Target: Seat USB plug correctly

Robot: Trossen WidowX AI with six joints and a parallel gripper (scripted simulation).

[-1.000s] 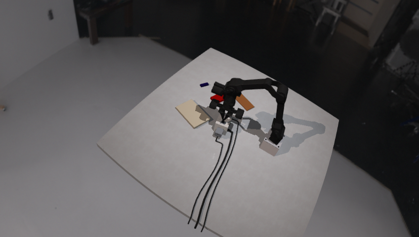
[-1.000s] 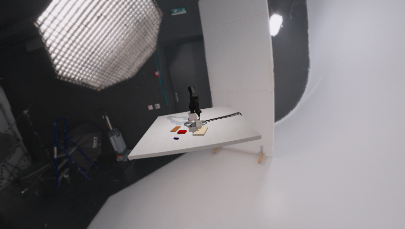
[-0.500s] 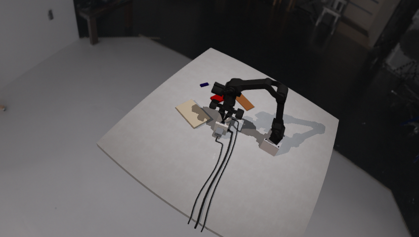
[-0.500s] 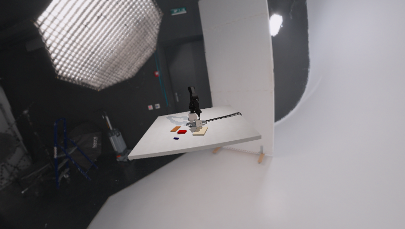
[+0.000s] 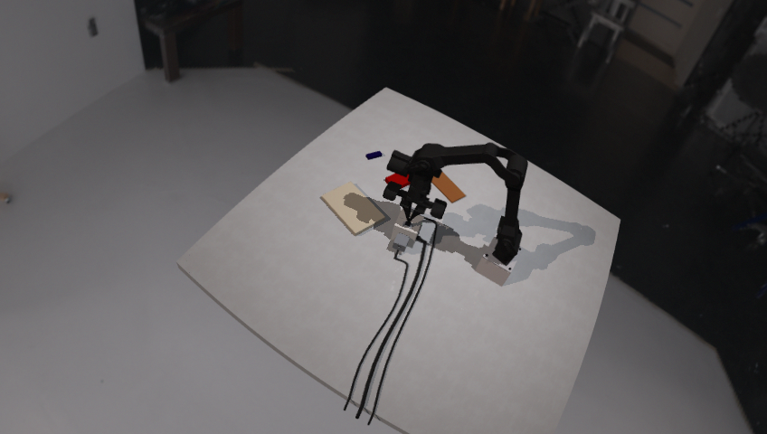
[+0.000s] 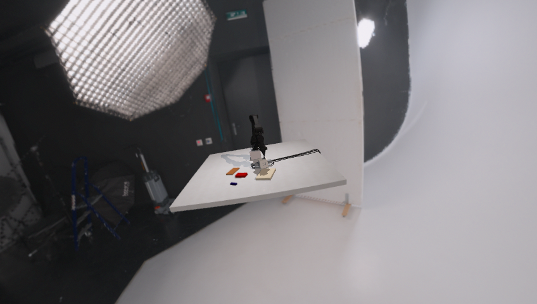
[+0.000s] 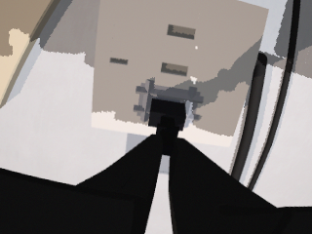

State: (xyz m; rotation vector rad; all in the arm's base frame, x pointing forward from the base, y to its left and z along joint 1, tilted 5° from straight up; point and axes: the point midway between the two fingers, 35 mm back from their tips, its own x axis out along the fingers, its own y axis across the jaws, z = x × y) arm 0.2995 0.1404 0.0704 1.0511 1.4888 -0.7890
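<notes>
Gently now, with the pincer (image 5: 408, 221) (image 6: 264, 156) (image 7: 166, 146) nearly closed on the plug (image 7: 167, 113), keep it square over the cube (image 5: 404, 231) (image 6: 263, 163) (image 7: 132, 88) just beneath; turn only once free of the socket.

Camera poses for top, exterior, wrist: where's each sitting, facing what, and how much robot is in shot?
Top: high above the table, angled down; whole arm, base included.
Exterior: off to one side, well back, facing table and dark door; arm small.
Wrist: on the arm by the gripper, looking past its fingers at the power cube; fingers only.
Top and exterior share the red block.
</notes>
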